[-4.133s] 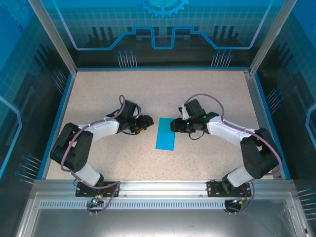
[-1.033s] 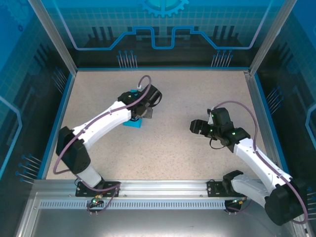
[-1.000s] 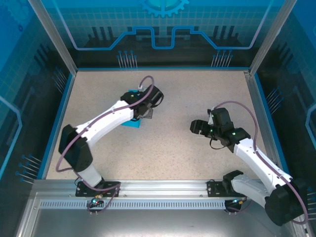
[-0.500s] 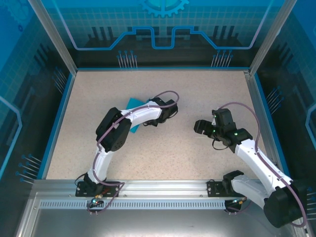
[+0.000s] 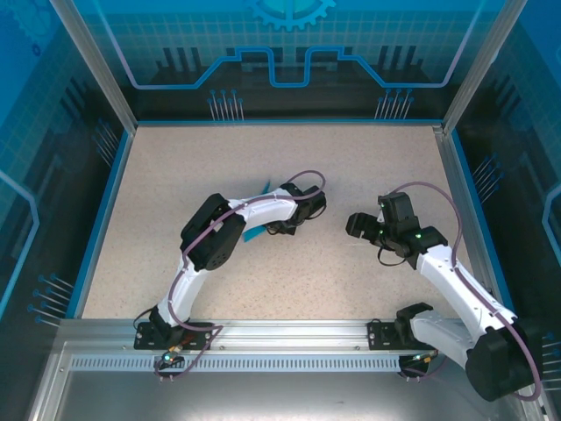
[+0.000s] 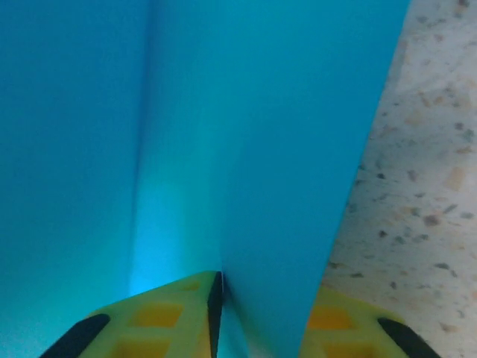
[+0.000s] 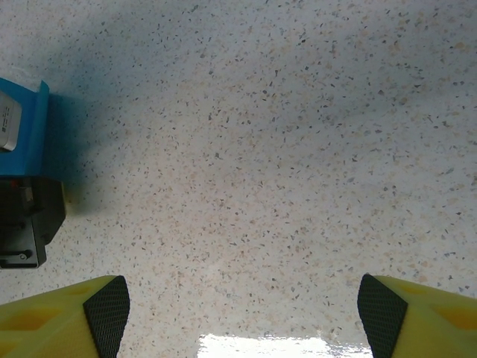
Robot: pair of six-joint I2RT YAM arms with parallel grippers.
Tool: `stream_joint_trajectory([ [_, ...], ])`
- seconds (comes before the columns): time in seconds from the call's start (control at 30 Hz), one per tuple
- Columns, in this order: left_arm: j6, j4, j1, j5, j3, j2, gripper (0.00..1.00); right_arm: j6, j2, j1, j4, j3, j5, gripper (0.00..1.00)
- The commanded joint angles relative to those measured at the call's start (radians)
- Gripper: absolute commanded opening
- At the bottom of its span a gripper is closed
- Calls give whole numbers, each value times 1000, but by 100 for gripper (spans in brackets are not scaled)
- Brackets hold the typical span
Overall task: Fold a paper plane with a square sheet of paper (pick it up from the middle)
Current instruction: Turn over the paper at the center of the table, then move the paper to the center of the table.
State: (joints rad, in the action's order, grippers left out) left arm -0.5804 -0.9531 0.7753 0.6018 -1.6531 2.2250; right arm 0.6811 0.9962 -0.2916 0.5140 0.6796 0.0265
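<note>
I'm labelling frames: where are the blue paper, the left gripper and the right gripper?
blue paper (image 6: pixel 223 134): left wrist view, on its creased face.
left gripper (image 6: pixel 264 302): left wrist view, midway between yellow fingertips.
right gripper (image 7: pixel 240 298): right wrist view, midway between fingertips.

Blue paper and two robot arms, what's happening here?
The left gripper has the teal paper between its fingers, folded along a crease; whether it is pinched tight is unclear. The right gripper hangs open over the speckled table nearby, holding nothing.
</note>
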Motion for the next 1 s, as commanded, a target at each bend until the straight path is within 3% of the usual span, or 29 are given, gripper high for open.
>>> stream_joint_trajectory([
  [0.0, -5, 18, 5, -105, 4, -24, 33, 11, 2, 23, 24, 6, -2, 84],
  [0.07, 0, 33, 12, -170, 17, -91, 39, 9, 2, 23, 27, 13, -5, 84],
  [0.23, 22, 188, 15, -498, 116, -348, 57, 0, 10, 26, 34, 39, -13, 84],
  [0.37, -5, 256, -15, -593, 190, -489, 68, -24, 44, 26, 18, 64, -59, 84],
  [0.47, -61, 339, -101, -669, 303, -573, 69, -42, 97, 1, -12, 101, -111, 84],
  [0.6, -142, 449, -237, -745, 477, -647, 67, -28, 218, -125, -45, 192, -85, 80],
  [0.77, -219, 537, -376, -762, 660, -709, 59, 1, 488, -311, -79, 401, -51, 73],
  [0.97, -244, 568, -494, -769, 815, -777, 61, 17, 862, -444, -74, 712, -60, 67],
])
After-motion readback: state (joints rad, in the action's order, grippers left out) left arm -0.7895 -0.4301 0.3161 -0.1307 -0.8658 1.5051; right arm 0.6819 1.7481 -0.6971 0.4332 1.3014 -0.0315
